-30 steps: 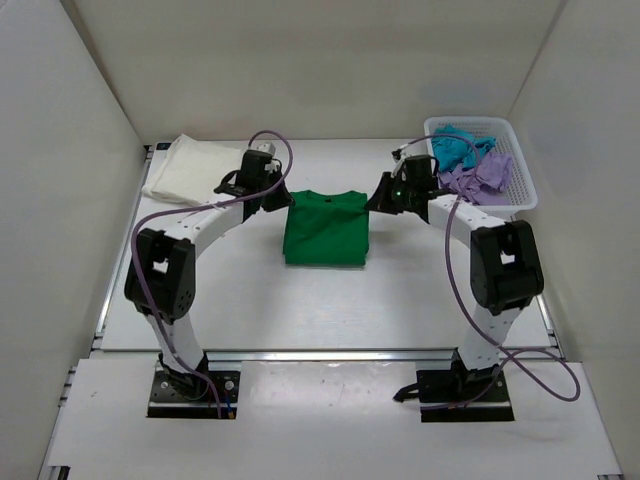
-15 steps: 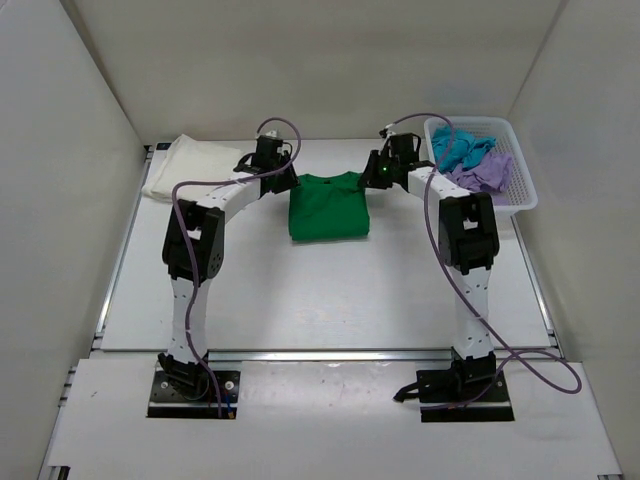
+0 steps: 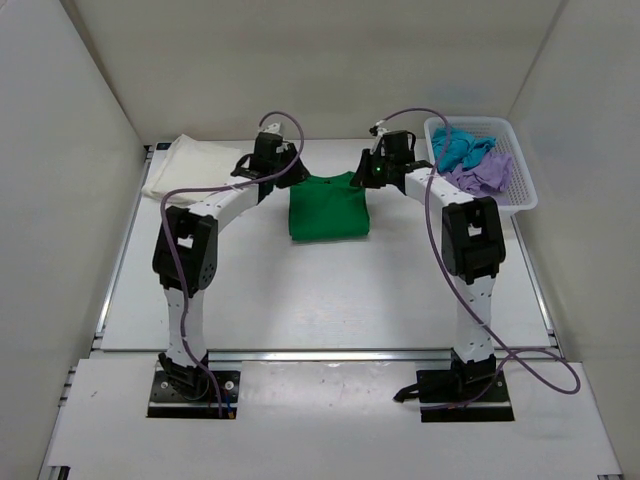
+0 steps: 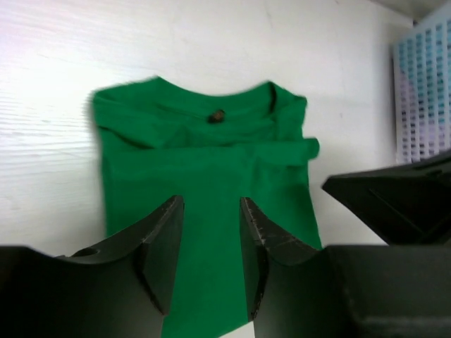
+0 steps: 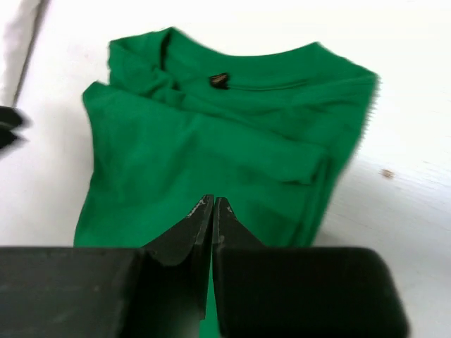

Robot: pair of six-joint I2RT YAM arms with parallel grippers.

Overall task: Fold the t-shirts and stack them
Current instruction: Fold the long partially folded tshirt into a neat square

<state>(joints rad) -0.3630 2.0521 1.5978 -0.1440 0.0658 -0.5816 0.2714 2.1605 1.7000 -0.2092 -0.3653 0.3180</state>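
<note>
The left pincer (image 4: 209,205) is released: its two fingers stand apart and nothing is between them. In the top view it is at the far left corner of the bright green t-shirt (image 3: 328,207). The right pincer (image 5: 213,205) is clenched, its fingertips pressed together, and no cloth shows between them. It is at the far right corner of the same t-shirt. The green t-shirt lies flat on the table (image 3: 300,290), folded into a rectangle, at the far middle, with its collar toward the back wall. The cream-white t-shirt (image 3: 188,166) lies folded at the far left corner of the table, apart from the green one. The teal t-shirt (image 3: 458,148) and the lilac t-shirt (image 3: 480,175) lie crumpled in the white basket (image 3: 527,185) at the far right, the lilac one nearer to the arms.
</note>
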